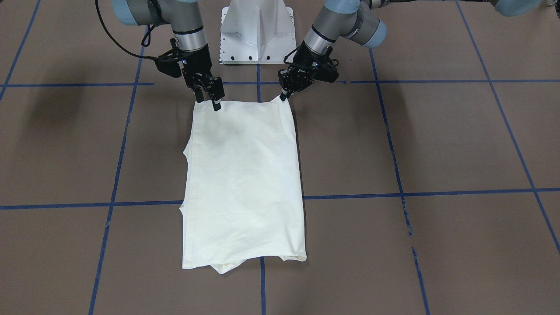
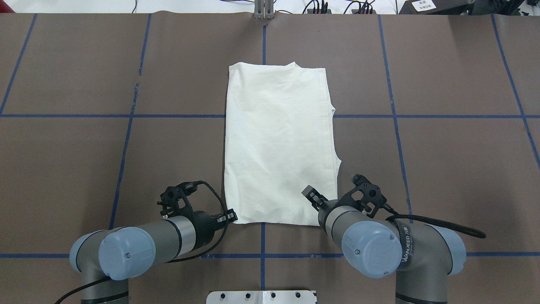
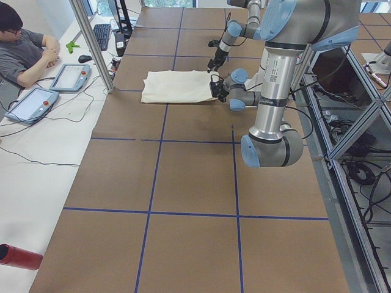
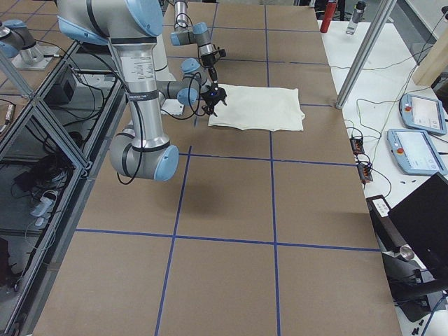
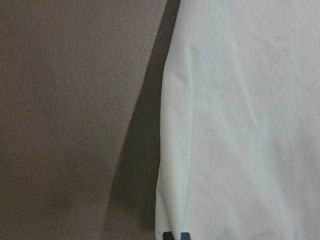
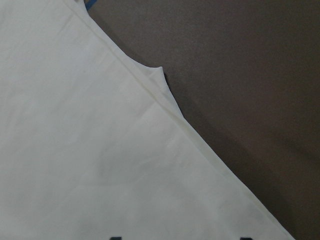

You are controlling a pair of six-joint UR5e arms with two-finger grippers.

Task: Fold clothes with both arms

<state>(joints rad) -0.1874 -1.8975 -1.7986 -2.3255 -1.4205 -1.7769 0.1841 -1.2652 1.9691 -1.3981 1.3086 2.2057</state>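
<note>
The cream-white shirt (image 1: 245, 183) lies folded into a long rectangle, plain side up, on the brown table; it also shows in the overhead view (image 2: 278, 143). No print shows. My left gripper (image 1: 283, 97) is shut on the shirt's near corner, which is pulled up into a small peak; in the left wrist view its tips (image 5: 176, 235) sit together at the cloth edge (image 5: 240, 125). My right gripper (image 1: 208, 104) is open, fingers spread over the other near corner (image 2: 310, 194). In the right wrist view the shirt (image 6: 75, 150) covers the lower left and the two tips stand wide apart at the bottom edge.
The white pedestal base (image 1: 257, 35) stands right behind the shirt's near edge. Blue tape lines (image 1: 437, 192) cross the table. An operator (image 3: 24, 55) with tablets sits beyond the table's far side, by a metal post (image 3: 91, 43).
</note>
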